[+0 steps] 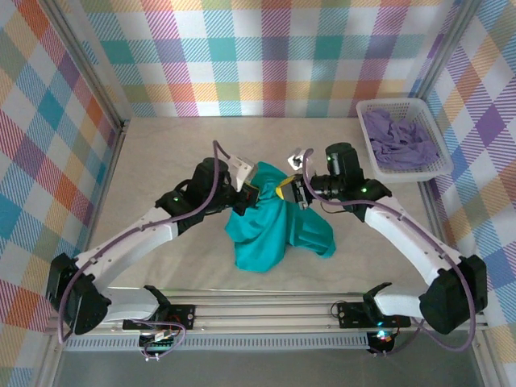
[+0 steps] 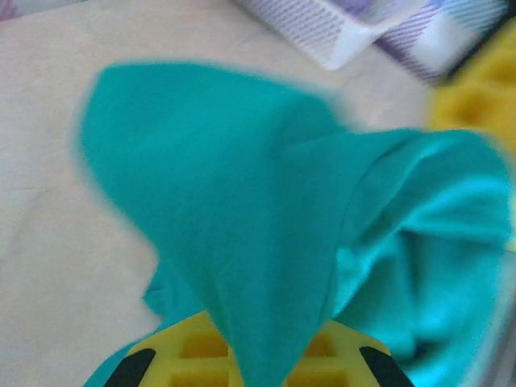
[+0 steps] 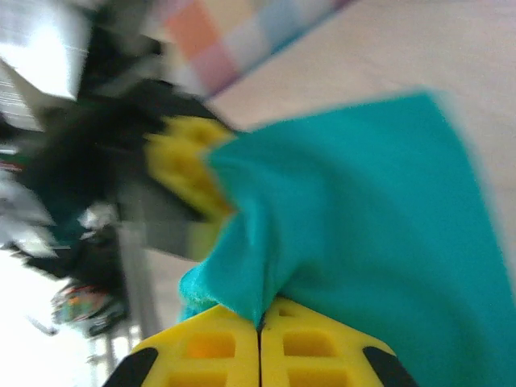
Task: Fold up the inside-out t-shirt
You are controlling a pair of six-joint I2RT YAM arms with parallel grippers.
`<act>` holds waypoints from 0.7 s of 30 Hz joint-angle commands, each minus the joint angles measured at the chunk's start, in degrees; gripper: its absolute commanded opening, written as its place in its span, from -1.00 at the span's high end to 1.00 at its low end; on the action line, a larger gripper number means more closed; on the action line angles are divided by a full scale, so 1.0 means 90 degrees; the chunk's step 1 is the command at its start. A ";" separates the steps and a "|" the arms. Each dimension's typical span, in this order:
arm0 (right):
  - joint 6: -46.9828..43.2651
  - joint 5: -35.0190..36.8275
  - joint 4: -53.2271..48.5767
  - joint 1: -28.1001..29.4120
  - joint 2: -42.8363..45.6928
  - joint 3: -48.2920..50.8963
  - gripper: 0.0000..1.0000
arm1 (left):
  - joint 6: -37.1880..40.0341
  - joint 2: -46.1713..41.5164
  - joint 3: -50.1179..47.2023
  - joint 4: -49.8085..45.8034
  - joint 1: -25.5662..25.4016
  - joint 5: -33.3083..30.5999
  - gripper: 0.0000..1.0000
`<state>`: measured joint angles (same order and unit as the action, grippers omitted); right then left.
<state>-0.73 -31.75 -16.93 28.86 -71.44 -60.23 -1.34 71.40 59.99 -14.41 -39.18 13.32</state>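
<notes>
Two grips are set on the inside-out t-shirt (image 1: 278,230), but no fold is made yet: treat the task as barely begun.

Top external view: locate the t-shirt near the middle of the table (image 1: 161,161), a crumpled teal heap with its upper part lifted between the left gripper (image 1: 251,193) and the right gripper (image 1: 297,189), which stand close together. No sleeve or hem lies flat. A basket (image 1: 401,101) holding a lavender garment (image 1: 399,141) sits at the far right corner.

Left wrist view: confirm what the overhead cannot show. The yellow pads (image 2: 189,351) of the left gripper (image 2: 246,363) are closed on a peak of cloth (image 2: 242,226).

Right wrist view: the right gripper (image 3: 260,339) has its pads pressed together, with teal cloth (image 3: 363,218) pinched at the seam. The left gripper's pad (image 3: 181,165) appears just beyond. In my judgement, spreading and flattening remain.
</notes>
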 commanded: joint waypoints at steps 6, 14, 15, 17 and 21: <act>-0.0900 0.4673 -0.0488 0.1362 0.0446 -0.0065 0.44 | -0.2923 -0.0950 -0.0377 0.0998 0.0680 0.1811 1.00; -0.1039 0.2792 0.0215 0.1481 0.1541 0.0624 0.12 | -0.3072 -0.1081 -0.0557 0.1331 0.0874 0.1650 1.00; -0.1028 0.2450 0.0265 0.1481 0.1561 0.0620 0.11 | -0.3073 -0.1078 -0.0561 0.1347 0.0886 0.1669 1.00; -0.0988 0.1994 0.0303 0.1481 0.1444 0.0525 0.14 | -0.3070 -0.1059 -0.0583 0.1391 0.0885 0.1692 1.00; -0.0765 0.1332 0.0642 0.1480 0.1047 0.0312 0.41 | -0.3054 -0.1050 -0.0639 0.1426 0.0886 0.1684 1.00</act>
<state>-8.25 -11.81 -14.96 42.04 -59.79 -55.55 -27.92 63.07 54.85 -5.34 -31.73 27.18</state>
